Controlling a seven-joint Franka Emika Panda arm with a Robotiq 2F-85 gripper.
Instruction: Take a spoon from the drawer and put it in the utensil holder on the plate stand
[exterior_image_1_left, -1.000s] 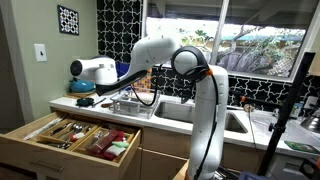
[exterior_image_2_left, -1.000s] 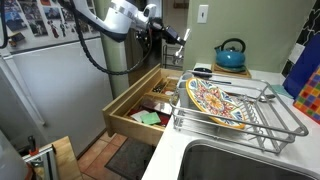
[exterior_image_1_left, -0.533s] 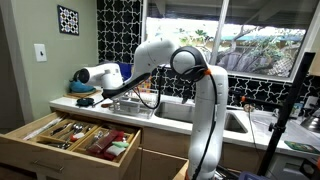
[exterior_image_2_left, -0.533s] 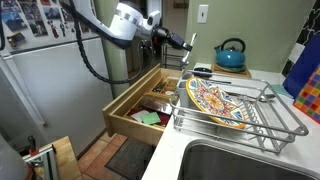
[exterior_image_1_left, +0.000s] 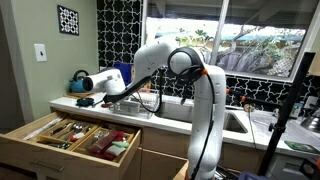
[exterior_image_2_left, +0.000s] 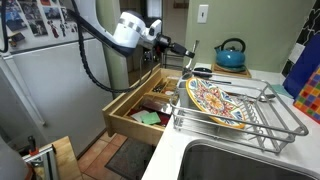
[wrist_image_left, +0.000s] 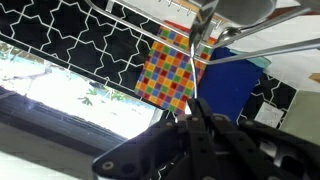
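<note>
you're gripping the spoon (wrist_image_left: 198, 70) tight in the claw (exterior_image_2_left: 183, 50), holding it up in the air above the counter, close to the plate stand (exterior_image_2_left: 262, 128) that's carrying 1 colorful plate (exterior_image_2_left: 212, 100).

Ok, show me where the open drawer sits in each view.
In an exterior view: the drawer is bottom left, pulled open below the counter.
In an exterior view: the drawer is at centre, left of the rack.
Wrist view: not in it.
Shared landmark: the plate stand on the counter.
</note>
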